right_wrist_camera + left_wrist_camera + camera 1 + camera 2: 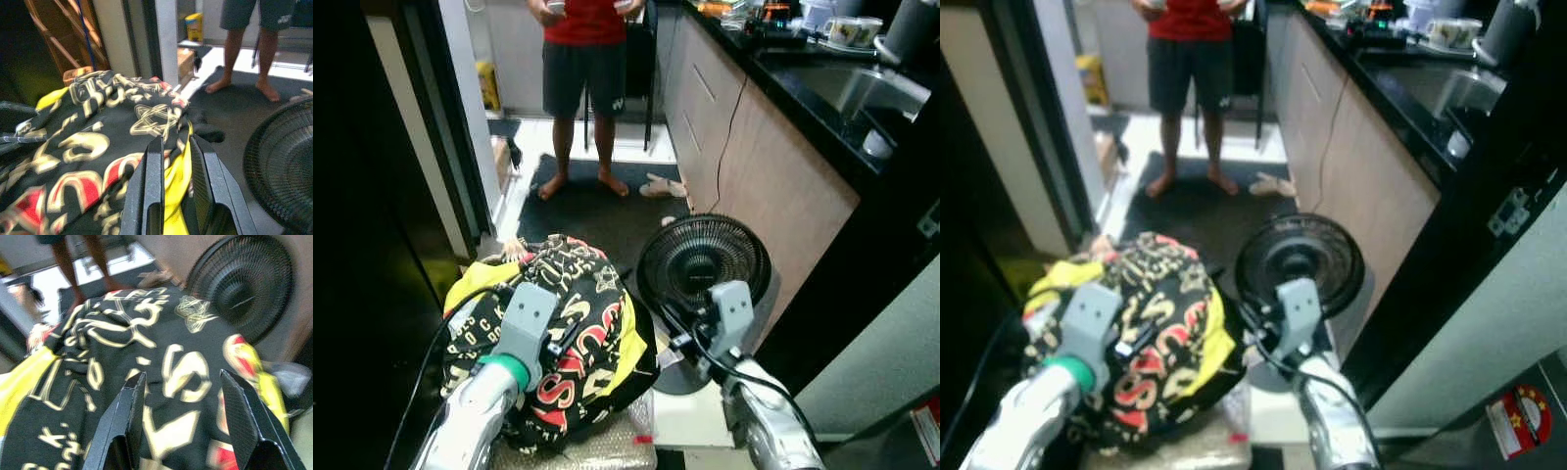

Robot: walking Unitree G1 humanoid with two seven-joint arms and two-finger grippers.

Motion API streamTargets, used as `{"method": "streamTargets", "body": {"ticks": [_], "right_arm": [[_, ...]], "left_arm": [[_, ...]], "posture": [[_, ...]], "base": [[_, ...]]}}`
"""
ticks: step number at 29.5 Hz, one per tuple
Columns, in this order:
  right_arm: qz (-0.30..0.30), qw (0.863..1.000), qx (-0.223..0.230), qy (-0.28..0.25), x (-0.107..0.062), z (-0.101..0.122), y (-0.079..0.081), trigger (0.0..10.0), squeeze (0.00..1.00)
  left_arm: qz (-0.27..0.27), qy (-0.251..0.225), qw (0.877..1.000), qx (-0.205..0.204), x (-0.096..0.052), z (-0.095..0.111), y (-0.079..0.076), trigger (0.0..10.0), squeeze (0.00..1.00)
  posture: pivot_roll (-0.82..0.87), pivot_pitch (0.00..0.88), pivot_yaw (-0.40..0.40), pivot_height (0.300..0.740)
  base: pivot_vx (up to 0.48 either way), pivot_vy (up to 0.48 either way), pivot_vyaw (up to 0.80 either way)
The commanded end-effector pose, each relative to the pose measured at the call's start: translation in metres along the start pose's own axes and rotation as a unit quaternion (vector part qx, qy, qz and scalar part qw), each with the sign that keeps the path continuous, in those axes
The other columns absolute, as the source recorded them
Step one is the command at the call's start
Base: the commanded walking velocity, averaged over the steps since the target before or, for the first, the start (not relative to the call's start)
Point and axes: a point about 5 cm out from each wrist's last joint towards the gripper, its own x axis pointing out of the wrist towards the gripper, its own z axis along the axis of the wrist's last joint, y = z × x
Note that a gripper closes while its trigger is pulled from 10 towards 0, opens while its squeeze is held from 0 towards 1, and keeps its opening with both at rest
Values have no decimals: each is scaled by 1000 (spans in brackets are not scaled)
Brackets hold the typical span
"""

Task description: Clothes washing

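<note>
A crumpled black garment with yellow, red and cream lettering point(558, 333) lies heaped just left of a round black floor fan point(703, 262). The left wrist view shows the left gripper point(188, 404) over the heap with fingers spread wide. The right wrist view shows the right gripper point(177, 171) at the heap's right edge, fingers partly open, with the garment's yellow edge between them. Beyond the fan, a barefoot person in a red shirt point(584, 88) stands on a dark floor mat point(597, 211) beside a black countertop point(822, 93).
</note>
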Motion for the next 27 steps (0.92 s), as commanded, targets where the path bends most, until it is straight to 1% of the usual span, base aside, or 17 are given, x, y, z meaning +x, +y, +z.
{"method": "streamTargets", "body": {"ticks": [1,3,4,5,10,12,13,14,15,16,19,21,22,23,25,26,27], "right_arm": [[1,1000,-1,12,4,-6,4,10000,0],[7,1000,2,14,13,-4,7,10000,0],[7,1000,2,14,13,-4,7,10000,0],[12,1000,8,16,18,-3,9,10000,0],[18,1000,10,21,21,-3,8,10000,0],[18,1000,10,21,21,-3,8,10000,0],[25,999,17,24,22,-4,8,10000,0],[39,999,22,28,23,-6,10,10000,0],[39,999,22,28,23,-6,10,10000,0],[50,998,24,30,24,-7,12,10000,0],[50,998,24,30,24,-7,12,10000,0],[77,996,14,37,26,-9,19,10000,0],[77,996,14,37,26,-9,19,10000,0],[90,995,8,45,27,-12,24,10000,0],[90,995,8,45,27,-12,24,10000,0],[101,993,6,55,27,-16,28,4471,0],[101,993,6,55,27,-16,28,4471,0]], "left_arm": [[1,29,1000,11,3,-12,-2,10000,0],[-5,43,999,15,9,-13,-2,10000,0],[-5,43,999,15,9,-13,-2,10000,0],[-17,48,998,23,13,-12,-3,10000,0],[-33,60,997,24,19,-9,-2,10000,0],[-33,60,997,24,19,-9,-2,10000,0],[-34,61,997,24,21,-7,1,10000,0],[-25,62,998,22,24,-5,10,10000,0],[-25,62,998,22,24,-5,10,10000,0],[-17,62,998,17,25,-3,17,10000,0],[-17,62,998,17,25,-3,17,10000,0],[1,69,998,10,21,-4,29,10000,0],[1,69,998,10,21,-4,29,10000,0],[9,75,997,6,17,-8,31,10000,0],[9,75,997,6,17,-8,31,10000,0],[15,79,997,0,12,-11,32,10000,0],[15,79,997,0,12,-11,32,10000,0]], "posture": [[98,135,-41,740],[102,153,-44,740],[102,153,-44,740],[110,175,-49,740],[123,214,-48,740],[123,214,-48,740],[125,226,-45,740],[127,237,-37,740],[127,237,-37,740],[127,240,-35,740],[127,240,-35,740],[126,241,-31,740],[126,241,-31,740],[126,241,-31,740],[126,241,-31,740],[132,239,-37,740],[132,239,-37,740]], "base": [[0,0,0],[0,0,0],[0,0,0],[0,0,0],[0,0,0],[0,0,0],[0,0,0],[0,0,0],[0,0,0],[0,0,0],[0,0,0],[0,0,0],[0,0,0],[0,0,0],[0,0,0],[0,0,0],[0,0,0]]}}
